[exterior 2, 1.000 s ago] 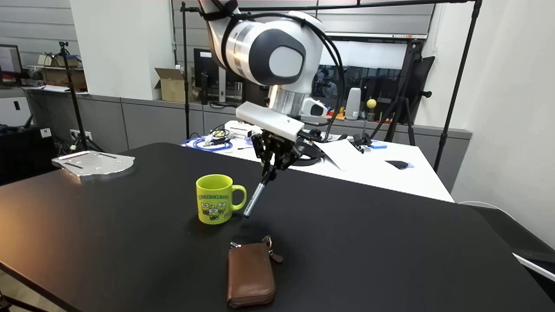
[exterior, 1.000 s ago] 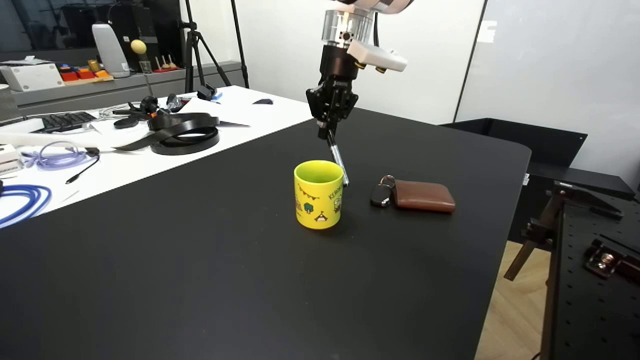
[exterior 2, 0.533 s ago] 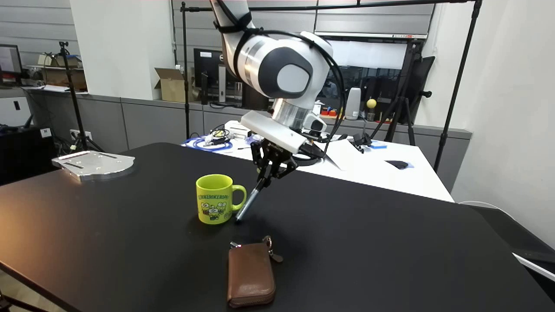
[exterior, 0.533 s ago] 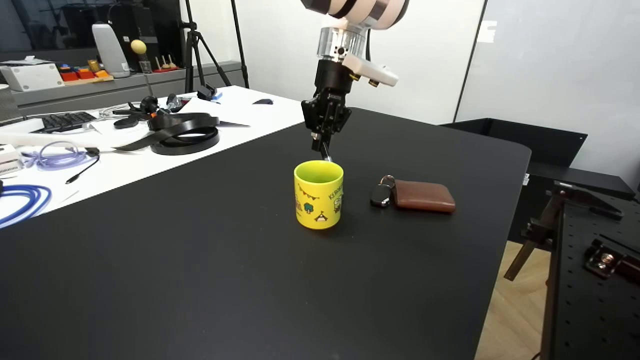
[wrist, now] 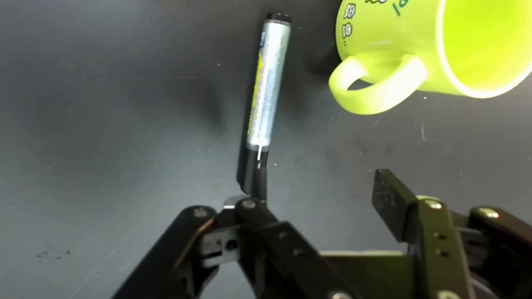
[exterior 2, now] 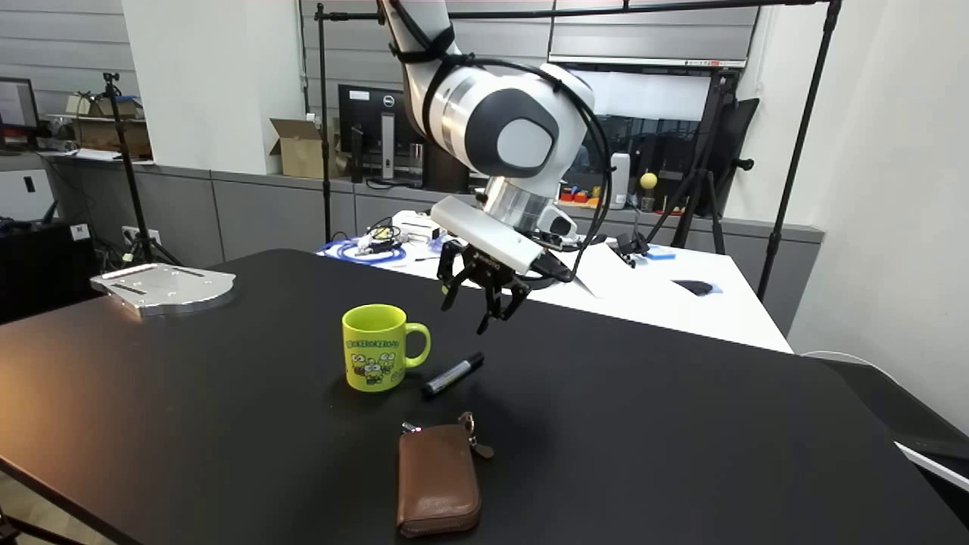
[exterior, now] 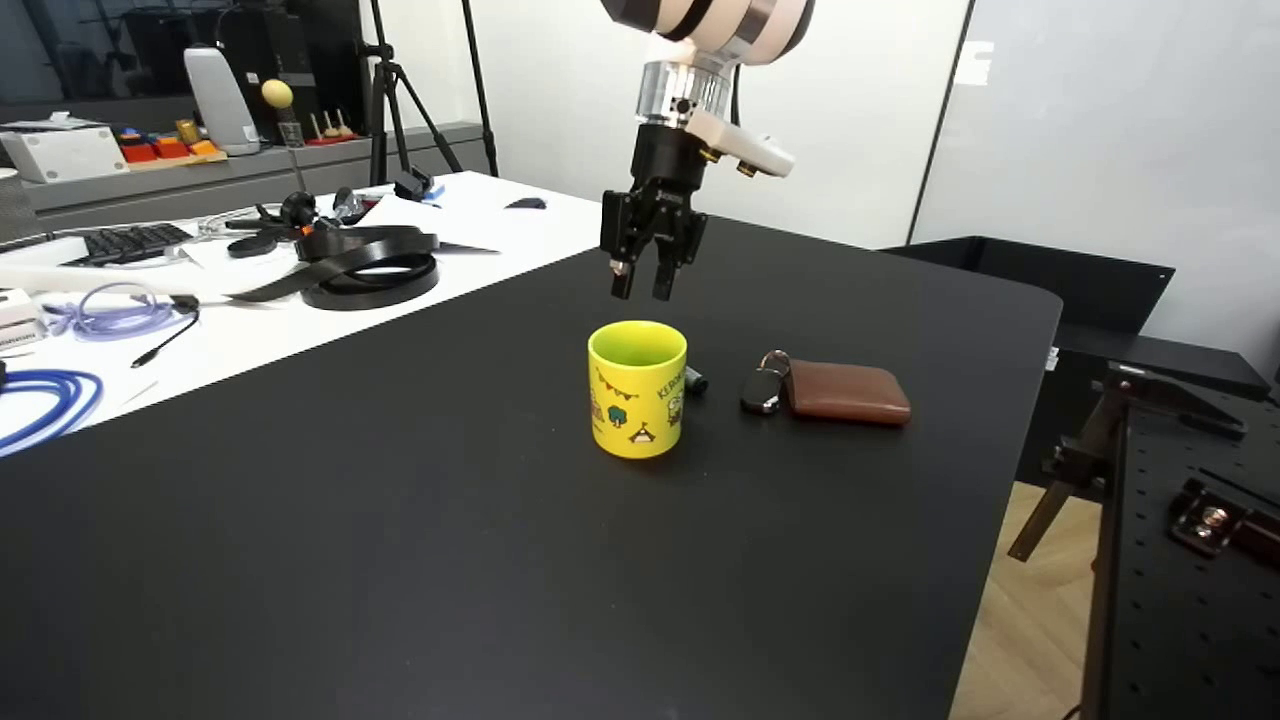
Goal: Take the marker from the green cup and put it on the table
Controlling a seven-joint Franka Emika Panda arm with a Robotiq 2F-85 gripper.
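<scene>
- The marker [exterior 2: 454, 375] is lying on the black table [exterior 2: 643, 439], outside the upright green cup [exterior 2: 372, 357]; in the wrist view it is showing near the handle [wrist: 374, 99], not touching it.
- In the same view, its long axis is running almost straight away from the gripper [exterior: 642, 289], and the dark cap [exterior 2: 475, 360] is pointing back toward it.
- The gripper is hovering above the table, apart from the marker, with its two fingers [wrist: 390, 203] standing spread and holding nothing.
- The cap is appearing just by the tip of one finger, so the marker is lying toward one side of the gap.
- In my judgement, the placing is looking complete, and the next move is probably calling for a straight rise: going low and sideways, that finger could be rolling the marker.
</scene>
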